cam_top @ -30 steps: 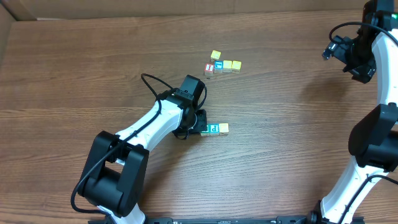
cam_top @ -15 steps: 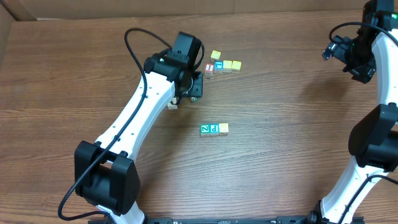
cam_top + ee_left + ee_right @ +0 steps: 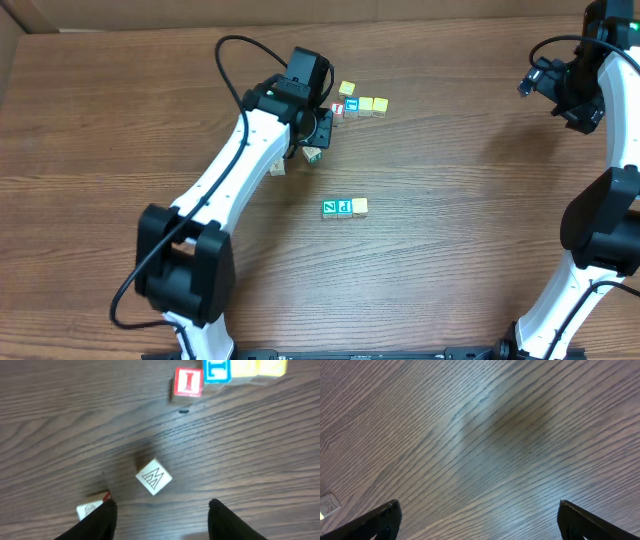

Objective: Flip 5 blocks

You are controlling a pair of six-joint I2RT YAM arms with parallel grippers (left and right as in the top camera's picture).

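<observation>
One whitish wooden letter cube (image 3: pixel 154 476) lay askew near the left gripper's (image 3: pixel 163 506) parted, empty fingers; squaring up first seemed wise.

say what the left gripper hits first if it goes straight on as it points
Probably the small whitish wooden cube with the zigzag mark, just ahead of the left gripper; depth unclear.

looks like a robotics lab bench to me: a white-and-black left arm (image 3: pixel 240 160) and right arm (image 3: pixel 610 200) fixed at a wood-grain table (image 3: pixel 450 260), a loose cable (image 3: pixel 225 50), toy letter blocks (image 3: pixel 343 207).
</observation>
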